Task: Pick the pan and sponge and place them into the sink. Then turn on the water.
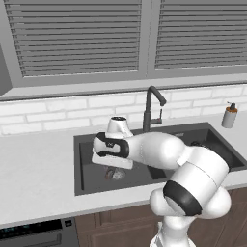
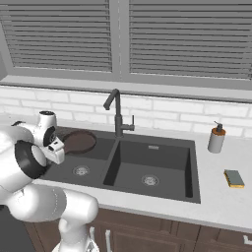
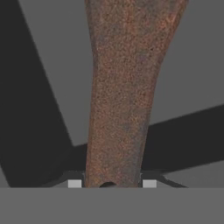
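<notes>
Pan (image 2: 78,142) handle rough, speckled rusty brown; sink (image 2: 162,189) matt dark grey; faucet (image 2: 117,114) matt black.

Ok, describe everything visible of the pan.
The small round dark-brown frying pan shows in the right base view inside the left basin of the dark-grey double-basin sink, near its back wall, partly hidden by the arm. In the hand view its long, mottled rusty-brown handle runs up from between the end effector tips, shut on it.
</notes>
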Controlling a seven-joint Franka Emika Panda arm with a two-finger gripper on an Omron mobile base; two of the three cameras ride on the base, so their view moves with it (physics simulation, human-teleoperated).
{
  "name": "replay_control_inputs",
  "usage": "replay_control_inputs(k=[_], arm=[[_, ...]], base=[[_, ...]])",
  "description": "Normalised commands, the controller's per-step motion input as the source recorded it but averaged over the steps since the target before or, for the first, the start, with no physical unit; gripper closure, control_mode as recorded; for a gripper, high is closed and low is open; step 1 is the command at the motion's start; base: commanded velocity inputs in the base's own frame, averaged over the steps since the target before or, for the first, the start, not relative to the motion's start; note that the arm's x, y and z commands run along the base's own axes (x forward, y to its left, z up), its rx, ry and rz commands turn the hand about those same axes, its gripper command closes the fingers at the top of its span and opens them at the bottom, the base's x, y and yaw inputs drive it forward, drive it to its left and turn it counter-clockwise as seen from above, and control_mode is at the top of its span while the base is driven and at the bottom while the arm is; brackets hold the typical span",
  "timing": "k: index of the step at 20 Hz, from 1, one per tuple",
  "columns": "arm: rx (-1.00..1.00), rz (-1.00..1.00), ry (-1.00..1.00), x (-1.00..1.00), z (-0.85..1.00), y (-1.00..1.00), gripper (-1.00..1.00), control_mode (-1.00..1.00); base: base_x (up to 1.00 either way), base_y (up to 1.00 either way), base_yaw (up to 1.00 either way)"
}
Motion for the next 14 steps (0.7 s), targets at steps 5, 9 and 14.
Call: replay_control_inputs(k=[5, 9, 14], arm=[[0.00, -0.08, 0.00, 0.02, -0.31, -0.06, 1.00, -1.00], [0.00, -0.08, 0.00, 0.00, -0.32, 0.00, 1.00, -1.00], [0.00, -0.09, 0.00, 0.02, -0.30, 0.00, 1.00, -1.00]], base=[[0.00, 0.00, 0.00], [0.00, 0.00, 0.00], [0.00, 0.00, 0.00]])
